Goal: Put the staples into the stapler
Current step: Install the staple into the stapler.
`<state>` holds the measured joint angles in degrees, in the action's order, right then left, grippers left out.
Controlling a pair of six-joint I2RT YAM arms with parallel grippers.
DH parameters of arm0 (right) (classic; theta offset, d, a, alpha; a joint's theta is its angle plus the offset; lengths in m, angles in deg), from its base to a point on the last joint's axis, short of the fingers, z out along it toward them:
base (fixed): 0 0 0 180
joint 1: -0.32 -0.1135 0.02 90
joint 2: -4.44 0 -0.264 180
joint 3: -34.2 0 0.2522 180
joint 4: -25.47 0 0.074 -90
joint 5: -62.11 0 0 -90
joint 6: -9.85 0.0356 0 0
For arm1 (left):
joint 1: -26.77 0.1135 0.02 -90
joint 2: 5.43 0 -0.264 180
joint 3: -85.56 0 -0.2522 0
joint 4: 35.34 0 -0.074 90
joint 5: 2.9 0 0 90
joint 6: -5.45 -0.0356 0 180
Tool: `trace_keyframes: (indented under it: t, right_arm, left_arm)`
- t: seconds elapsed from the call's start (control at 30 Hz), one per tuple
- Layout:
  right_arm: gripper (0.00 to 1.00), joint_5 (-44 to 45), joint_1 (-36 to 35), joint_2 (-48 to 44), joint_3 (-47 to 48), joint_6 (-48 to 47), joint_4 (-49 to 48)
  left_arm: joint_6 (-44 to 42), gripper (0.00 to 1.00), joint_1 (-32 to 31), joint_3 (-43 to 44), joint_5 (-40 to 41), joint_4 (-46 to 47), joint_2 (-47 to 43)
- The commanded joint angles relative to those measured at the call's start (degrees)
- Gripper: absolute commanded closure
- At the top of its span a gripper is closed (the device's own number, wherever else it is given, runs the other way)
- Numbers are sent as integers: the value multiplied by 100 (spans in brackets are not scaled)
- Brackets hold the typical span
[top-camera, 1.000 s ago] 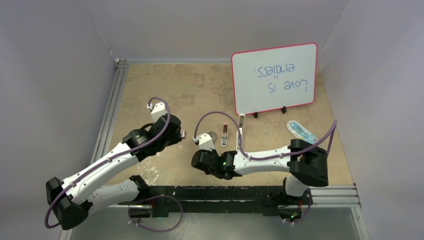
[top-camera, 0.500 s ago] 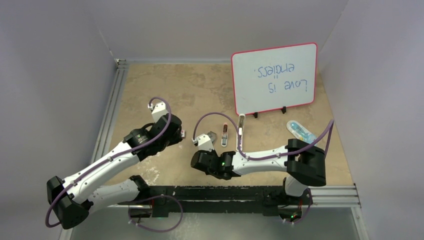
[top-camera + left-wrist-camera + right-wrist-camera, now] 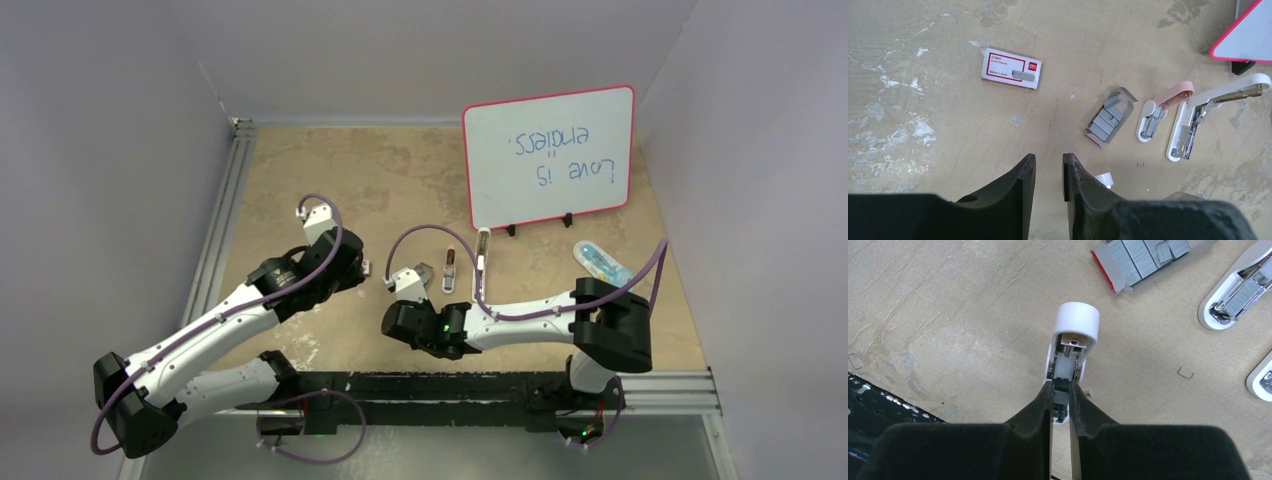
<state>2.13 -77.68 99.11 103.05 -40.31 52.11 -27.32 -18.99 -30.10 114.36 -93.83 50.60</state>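
Observation:
My right gripper [image 3: 1061, 385] is shut on a strip of staples over a small white stapler [image 3: 1073, 335], whose round white end points away from me. The grey tray of staples [image 3: 1143, 260] lies just beyond it, with silvery strips in rows. From the left wrist the staples [image 3: 1109, 117] lie ahead and to the right, and the red-and-white box sleeve [image 3: 1010, 68] lies further off to the left. My left gripper [image 3: 1049, 160] hovers open over bare table with nothing between its fingers. From above, the stapler [image 3: 407, 282] sits beside the tray [image 3: 425, 272].
A pink mini stapler [image 3: 1160, 110] and a longer white stapler [image 3: 1213, 112], both hinged open, lie right of the tray. A loose staple [image 3: 1186, 372] rests on the table. A pink-framed whiteboard [image 3: 548, 155] stands at the back right, a blue-patterned object [image 3: 603, 262] near the right arm.
The right gripper at the white stapler has barely moved. The left arm has not moved.

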Motion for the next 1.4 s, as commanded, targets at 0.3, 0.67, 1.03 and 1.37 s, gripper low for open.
trace_keyframes:
  t: [0.3, 0.67, 1.03, 1.37]
  right_arm:
    - [87, 279, -5, -231, 51, 2, -215]
    - [88, 263, -5, -345, -235, 63, -461]
    - [89, 130, -5, -282, -364, 16, -598]
    - [89, 31, -12, -215, -440, -54, -694]
  left_arm:
    - [-81, 74, 17, 4, 23, 96, 16]
    - [-76, 74, 22, -23, 47, 87, -9]
    - [-62, 74, 23, -40, 39, 105, 39]
    - [-63, 74, 24, -47, 43, 104, 48]
